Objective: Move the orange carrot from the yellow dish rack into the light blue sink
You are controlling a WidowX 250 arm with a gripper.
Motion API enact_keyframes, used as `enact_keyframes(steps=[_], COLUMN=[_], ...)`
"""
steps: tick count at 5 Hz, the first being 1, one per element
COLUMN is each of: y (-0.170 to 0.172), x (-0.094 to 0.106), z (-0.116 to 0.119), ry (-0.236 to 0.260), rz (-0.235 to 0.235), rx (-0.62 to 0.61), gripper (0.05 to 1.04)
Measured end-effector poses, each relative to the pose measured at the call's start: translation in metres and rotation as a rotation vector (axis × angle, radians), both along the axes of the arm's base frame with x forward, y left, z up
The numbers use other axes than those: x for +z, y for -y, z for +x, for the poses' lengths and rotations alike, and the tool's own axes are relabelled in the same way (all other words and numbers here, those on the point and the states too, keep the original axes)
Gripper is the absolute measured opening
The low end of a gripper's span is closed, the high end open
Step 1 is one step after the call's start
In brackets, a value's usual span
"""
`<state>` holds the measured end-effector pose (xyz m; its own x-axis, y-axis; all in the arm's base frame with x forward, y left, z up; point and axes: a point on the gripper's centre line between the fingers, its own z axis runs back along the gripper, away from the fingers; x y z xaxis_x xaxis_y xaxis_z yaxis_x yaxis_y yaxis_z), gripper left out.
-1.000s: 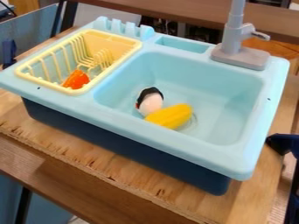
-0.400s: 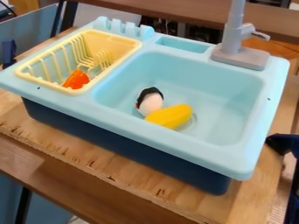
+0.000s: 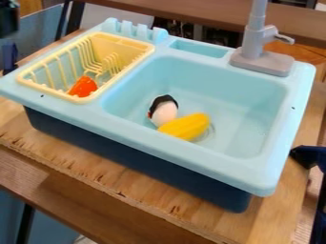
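Black gripper point(image 3: 8, 19) sits at the upper left edge, nearest the pale-yellow plastic dish rack point(image 3: 141, 50); whether it is open or shut cannot be determined. Rack holds a small orange-red object point(image 3: 83, 86). In the light-blue plastic sink basin point(image 3: 245, 102), an elongated yellow object point(image 3: 186, 127) touches a rounded white-and-black piece point(image 3: 165, 112).

No text, label, number or sign readable from where I stand.
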<state>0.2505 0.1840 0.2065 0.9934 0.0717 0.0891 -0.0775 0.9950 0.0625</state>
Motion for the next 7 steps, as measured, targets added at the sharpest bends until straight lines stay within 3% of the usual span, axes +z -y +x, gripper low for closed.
enact_keyframes(steps=[1, 2, 3, 5, 6, 7], y=[0.018, 0.036, 0.052, 0.033, 0.033, 0.038], x=[-0.004, -0.011, -0.026, -0.032, -0.042, -0.049], z=[0.025, 0.045, 0.062, 0.059, 0.053, 0.055], ry=[-0.048, -0.052, -0.056, -0.02, -0.046, -0.007], rz=[0.123, 0.172, 0.165, 0.129, 0.126, 0.068], rx=[0.02, 0.032, 0.037, 0.081, 0.099, 0.127], gripper=[1.0, 1.0, 1.0, 1.0, 1.0, 1.0])
